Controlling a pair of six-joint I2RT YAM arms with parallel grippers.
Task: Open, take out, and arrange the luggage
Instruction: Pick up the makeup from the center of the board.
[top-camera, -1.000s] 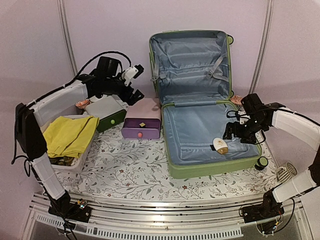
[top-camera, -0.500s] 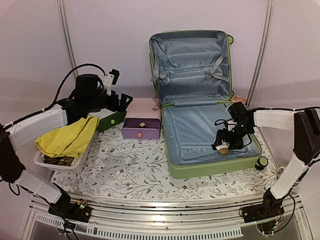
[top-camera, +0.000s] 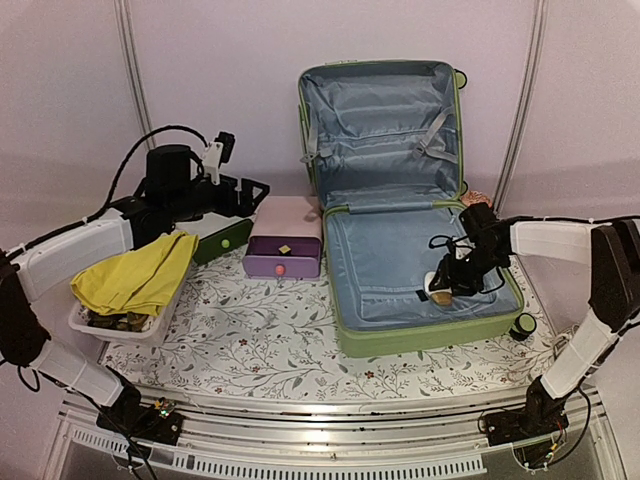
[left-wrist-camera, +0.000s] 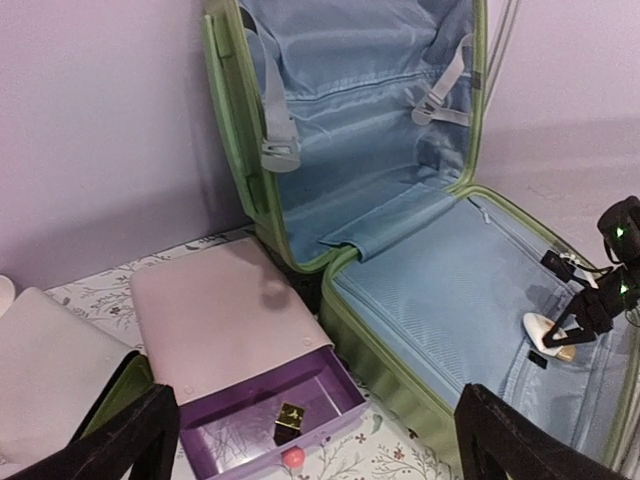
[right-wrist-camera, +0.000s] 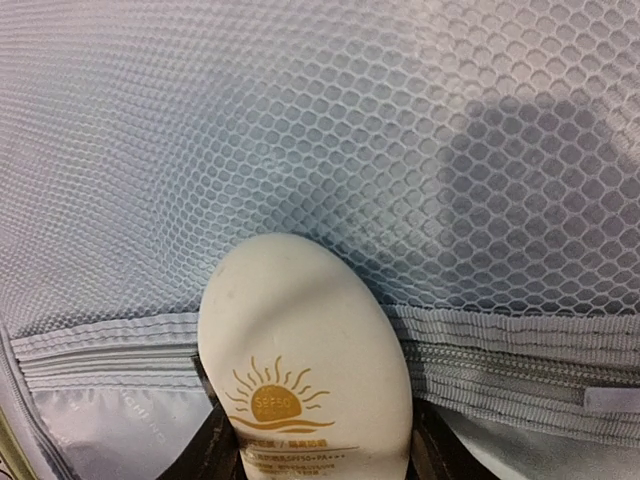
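The luggage (top-camera: 420, 342), a light-green hard-shell suitcase, lies open at the centre right with its lid (top-camera: 380, 130) standing upright and its blue-grey lining showing (left-wrist-camera: 450, 290). A cream sunscreen bottle (top-camera: 441, 289) rests on the lower half's mesh pocket. My right gripper (top-camera: 448, 287) is inside the case, and its dark fingers press both sides of the bottle (right-wrist-camera: 300, 350). The left wrist view shows that bottle (left-wrist-camera: 548, 335) as well. My left gripper (top-camera: 252, 190) hangs open above the drawer boxes, left of the suitcase, with nothing between its fingers (left-wrist-camera: 110, 445).
A purple drawer box (top-camera: 283, 257) stands left of the suitcase; its open drawer holds a small gold-topped cube (left-wrist-camera: 290, 420). A white-and-green drawer box (top-camera: 215, 228) is to its left. A white basket (top-camera: 130, 325) holds a yellow cloth (top-camera: 140, 272). The suitcase's black wheel (top-camera: 524, 325) sits at its front right corner.
My right gripper moved left into the suitcase, came down on the sunscreen bottle and closed on it. The left arm swung left, over the white-and-green box, still open.
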